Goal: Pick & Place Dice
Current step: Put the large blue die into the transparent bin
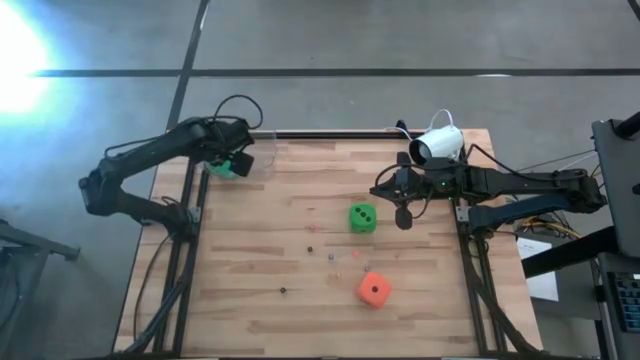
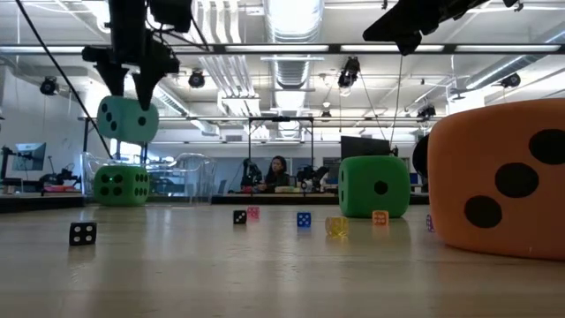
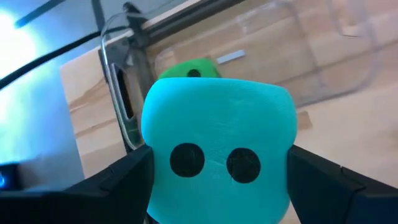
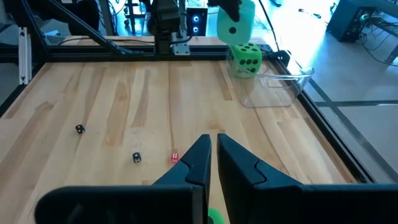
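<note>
My left gripper (image 1: 232, 162) hangs over the table's far left corner, shut on the teal die (image 3: 217, 149), also seen as the teal die (image 2: 128, 119) in the low view. Under it, one green die (image 2: 121, 184) sits on its bottom face inside a clear container (image 4: 273, 87). The other green die (image 1: 362, 218) rests on the table near the middle. My right gripper (image 4: 213, 155) is shut and hovers just right of it, touching nothing. The orange-red die (image 1: 374, 289) sits on the table nearer the near edge. My left gripper pinches the teal die between its two fingers (image 3: 118, 180), one on each of two opposite side faces (image 3: 283, 168). The fingers come from above, pointing down. The die is lifted clear, roughly upright, hanging over the clear container and the green die in it.
Several tiny dice (image 2: 83, 232) lie scattered on the wooden table (image 1: 300, 300) between the big ones. A white camera (image 1: 438, 146) stands at the far right edge. Dark frame rails (image 1: 185, 270) run along the table's left and right sides.
</note>
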